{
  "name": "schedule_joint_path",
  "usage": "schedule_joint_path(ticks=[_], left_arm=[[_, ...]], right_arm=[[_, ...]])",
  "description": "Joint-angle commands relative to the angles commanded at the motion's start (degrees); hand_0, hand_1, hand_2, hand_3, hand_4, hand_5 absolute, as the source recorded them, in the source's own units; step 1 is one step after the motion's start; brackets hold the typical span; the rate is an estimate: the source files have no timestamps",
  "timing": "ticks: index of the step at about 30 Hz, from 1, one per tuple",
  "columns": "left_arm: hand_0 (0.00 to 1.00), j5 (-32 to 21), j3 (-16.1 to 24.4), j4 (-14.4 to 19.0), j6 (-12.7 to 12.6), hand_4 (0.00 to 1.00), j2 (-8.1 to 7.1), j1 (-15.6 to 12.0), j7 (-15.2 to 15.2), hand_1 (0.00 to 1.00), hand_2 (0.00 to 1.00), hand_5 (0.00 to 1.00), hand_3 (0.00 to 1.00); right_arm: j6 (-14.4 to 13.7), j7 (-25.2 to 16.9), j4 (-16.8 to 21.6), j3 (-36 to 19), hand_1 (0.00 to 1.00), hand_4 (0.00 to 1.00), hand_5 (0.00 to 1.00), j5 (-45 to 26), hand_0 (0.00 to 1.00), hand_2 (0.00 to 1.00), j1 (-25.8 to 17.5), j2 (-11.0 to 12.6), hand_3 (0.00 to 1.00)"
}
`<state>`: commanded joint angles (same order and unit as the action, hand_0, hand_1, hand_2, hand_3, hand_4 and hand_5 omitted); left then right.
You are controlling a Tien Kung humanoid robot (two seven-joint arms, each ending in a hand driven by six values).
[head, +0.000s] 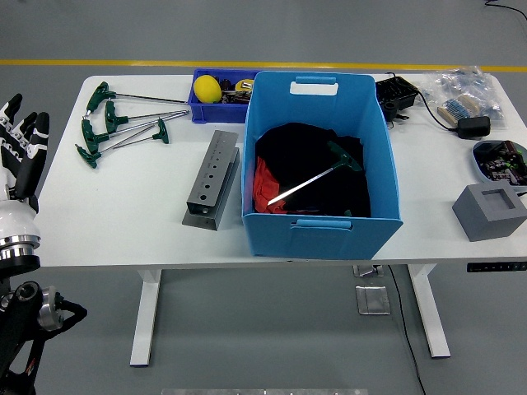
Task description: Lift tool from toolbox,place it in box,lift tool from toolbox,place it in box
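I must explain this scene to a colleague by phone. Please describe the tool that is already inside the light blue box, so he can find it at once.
Find the big light blue box at the table's middle. On the black cloth inside lies one T-handle wrench, its green handle toward the right wall. Its look-alikes lie on the bare table, far left.
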<state>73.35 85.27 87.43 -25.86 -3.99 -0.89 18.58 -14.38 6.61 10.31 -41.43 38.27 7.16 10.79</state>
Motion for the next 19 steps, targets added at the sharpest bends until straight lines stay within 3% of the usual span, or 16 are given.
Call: schedule_joint_path(ticks=[19], left_arm=[[0.846,0.0,-0.8,-0.8,0.9,0.882,-0.31,0.7,-0.4,0.866,0.963,0.659,0.865]], right_arm=[[-0.3,0.7,0.0,0.7,0.59,0.757,0.659,-1.2,0.643,0.682,-0.7,-0.2,0.552]])
